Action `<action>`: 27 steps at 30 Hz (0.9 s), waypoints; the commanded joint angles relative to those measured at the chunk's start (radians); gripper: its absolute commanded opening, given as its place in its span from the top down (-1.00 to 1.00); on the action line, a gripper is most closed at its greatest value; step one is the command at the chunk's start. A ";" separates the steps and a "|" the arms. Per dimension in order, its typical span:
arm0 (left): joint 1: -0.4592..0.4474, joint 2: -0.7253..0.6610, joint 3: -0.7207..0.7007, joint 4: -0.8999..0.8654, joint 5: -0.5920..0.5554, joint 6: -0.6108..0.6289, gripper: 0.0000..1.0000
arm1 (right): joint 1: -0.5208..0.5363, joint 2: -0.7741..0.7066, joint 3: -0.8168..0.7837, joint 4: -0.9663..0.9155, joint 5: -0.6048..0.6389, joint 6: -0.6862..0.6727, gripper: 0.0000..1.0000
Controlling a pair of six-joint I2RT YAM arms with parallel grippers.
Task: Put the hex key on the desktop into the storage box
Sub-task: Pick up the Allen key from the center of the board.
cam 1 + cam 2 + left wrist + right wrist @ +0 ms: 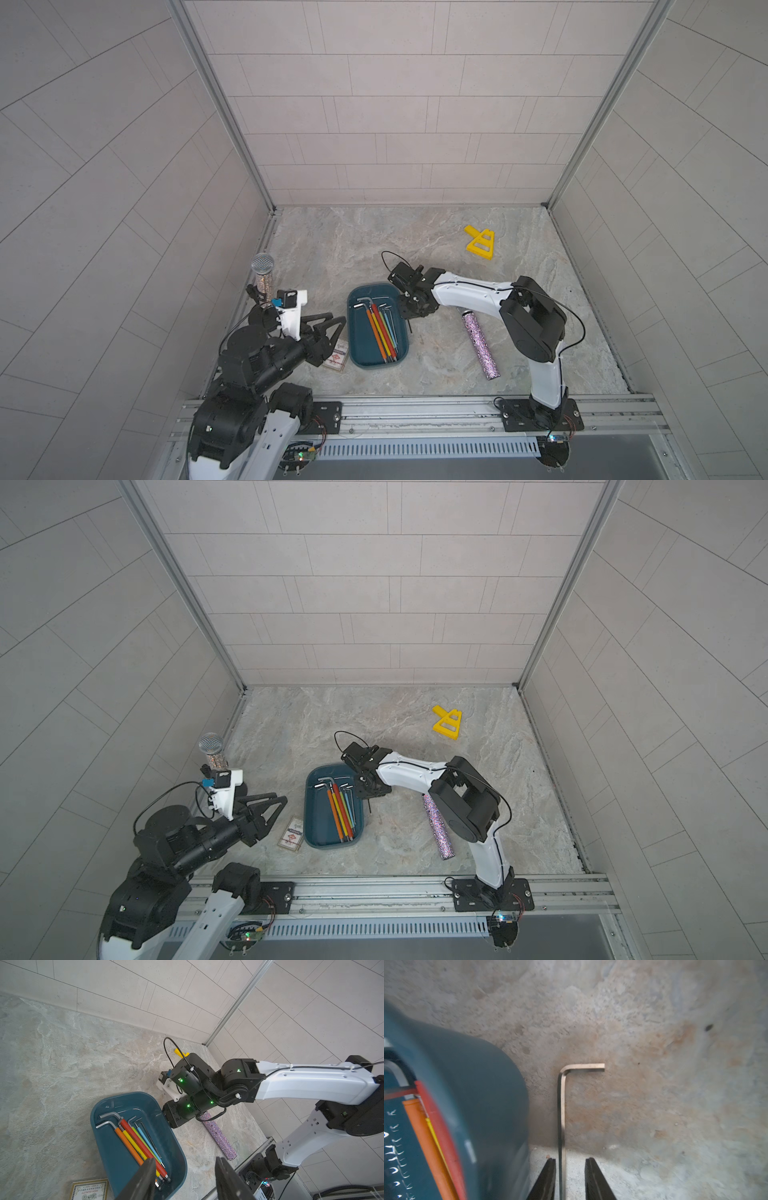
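Shaft of the bare steel L-shaped hex key (pixel 561 1115) lies lengthwise between the right hand's (pixel 570 1159) slightly parted fingers, ungripped.

Left arm (pixel 257 357) and right arm (pixel 469 293), bolted to an aluminium rail (pixel 415 409) inside panel walls (pixel 395 104), are marking a robotics lab.

The counter (pixel 415 249) looks like matt, mottled stone. The storage box (pixel 145 1103) is smooth teal plastic with a faint sheen. The hex key (pixel 561 1115) beside it is bare, dull grey metal; the keys (pixel 141 1145) inside wear smooth coloured sleeves. At the box's three o'clock lies a glittery, rough-looking tube (pixel 480 345).
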 commanded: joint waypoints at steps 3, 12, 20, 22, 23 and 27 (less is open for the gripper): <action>0.009 -0.012 -0.009 0.025 0.011 0.011 -0.07 | 0.007 0.039 0.036 -0.023 0.009 -0.014 0.40; 0.009 -0.012 -0.009 0.024 0.010 0.012 -0.07 | 0.011 0.099 0.087 -0.075 0.061 -0.021 0.40; 0.011 -0.014 -0.009 0.024 0.010 0.012 -0.07 | 0.002 0.120 0.060 -0.104 0.114 0.008 0.64; 0.011 -0.014 -0.009 0.024 0.011 0.012 -0.07 | -0.002 0.119 0.053 -0.103 0.116 0.008 0.76; 0.009 -0.013 -0.009 0.024 0.011 0.012 -0.07 | -0.004 0.117 0.051 -0.102 0.115 0.008 0.80; 0.011 -0.014 -0.009 0.025 0.011 0.012 -0.07 | -0.006 0.102 0.048 -0.099 0.120 0.013 0.98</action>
